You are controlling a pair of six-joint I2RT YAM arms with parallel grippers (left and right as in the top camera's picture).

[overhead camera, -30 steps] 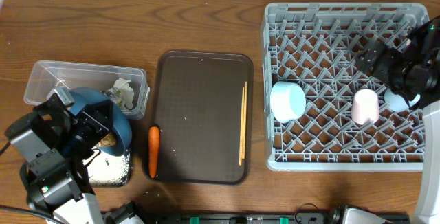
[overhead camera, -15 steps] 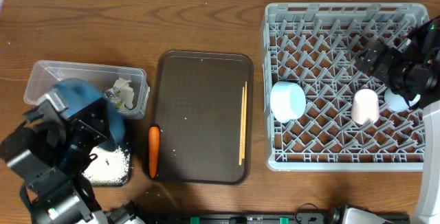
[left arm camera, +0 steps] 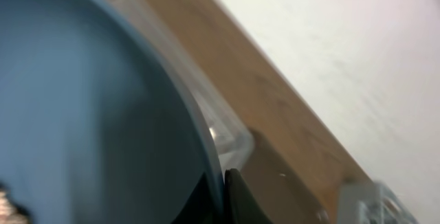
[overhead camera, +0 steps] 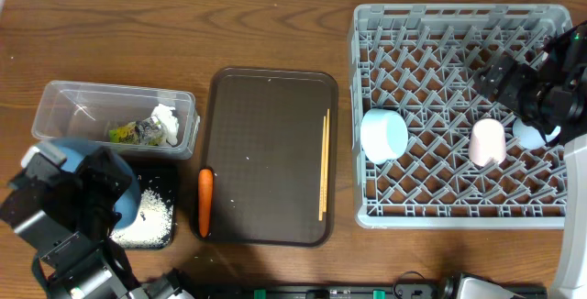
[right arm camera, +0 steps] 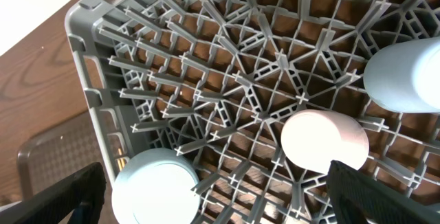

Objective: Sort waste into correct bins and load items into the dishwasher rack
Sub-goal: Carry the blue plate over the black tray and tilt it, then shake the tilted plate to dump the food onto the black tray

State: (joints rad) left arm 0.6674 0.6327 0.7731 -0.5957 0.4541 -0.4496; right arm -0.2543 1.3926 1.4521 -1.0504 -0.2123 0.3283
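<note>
Now that blue plate (overhead camera: 124,193) swings from clear tub (overhead camera: 69,106) over black tray (overhead camera: 158,178), wrapper (overhead camera: 147,215) lies dumped; left pincer (overhead camera: 87,189) grips plate, right pincer (overhead camera: 495,77) wide; rack (overhead camera: 440,13) next.

Robot test bench (staged kitchen chores): wooden table (overhead camera: 183,33), dishwasher rack (overhead camera: 459,11).

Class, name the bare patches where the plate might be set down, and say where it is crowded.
Free: the brown tray between carrot and chopsticks; the far left rows of the rack, beyond the bowl. Crowded: the near left corner: tub, black tray, left arm holding the plate.
</note>
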